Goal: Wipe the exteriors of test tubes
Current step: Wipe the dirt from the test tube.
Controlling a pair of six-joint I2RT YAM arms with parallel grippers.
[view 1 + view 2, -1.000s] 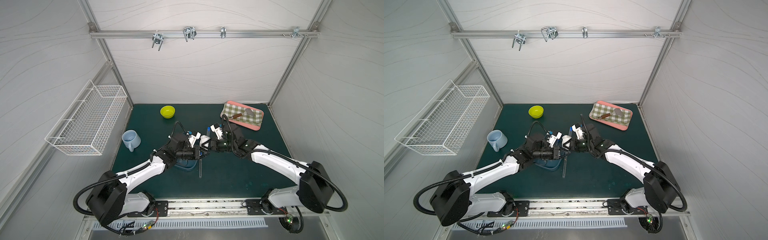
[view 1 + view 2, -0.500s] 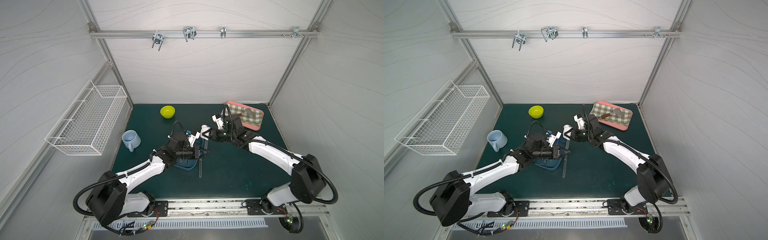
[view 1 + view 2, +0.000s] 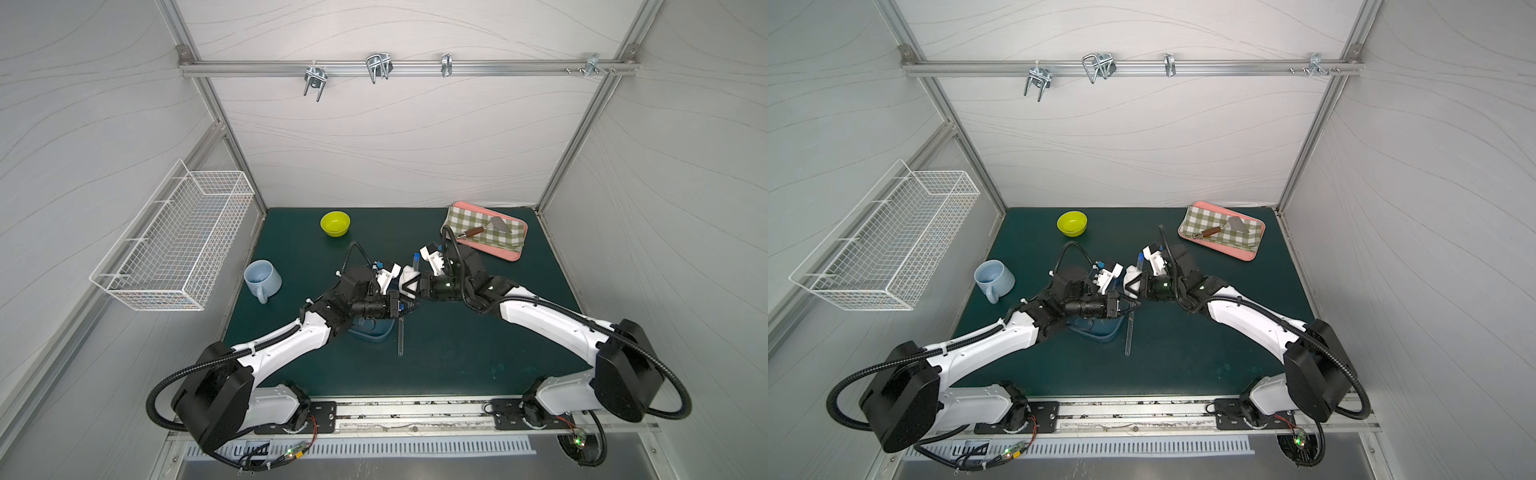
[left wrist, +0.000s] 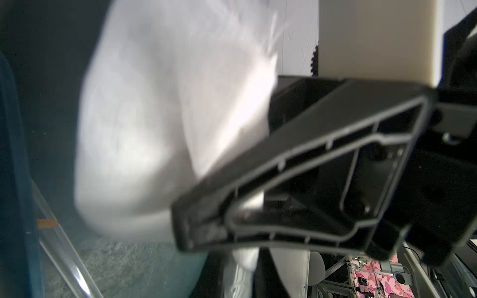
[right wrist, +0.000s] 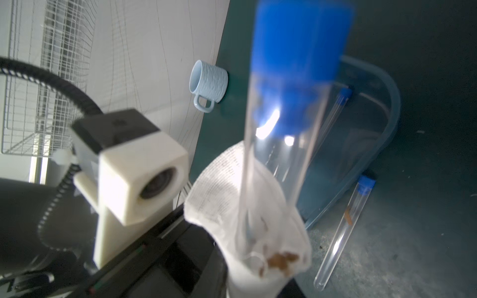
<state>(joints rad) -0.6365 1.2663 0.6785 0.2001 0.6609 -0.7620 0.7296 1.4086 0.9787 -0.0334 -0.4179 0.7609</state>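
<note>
Presently, your left end effector (image 3: 409, 306) clamps one test tube (image 5: 281, 160) while your right end effector (image 3: 410, 286) pinches stained cloth (image 5: 219, 196) round it; the tabletop tube (image 3: 400, 338) below centre likely awaits wiping.

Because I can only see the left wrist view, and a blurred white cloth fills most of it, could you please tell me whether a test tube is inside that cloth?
Observer: Yes. In the right wrist view a clear test tube runs through the white cloth, and its blue cap sticks out bare.
Operator: Thank you. Are there any tubes besides the one I can see lying on the mat?
Observer: Yes. A second test tube, also capped, appears to lie inside the clear blue tray.
</note>
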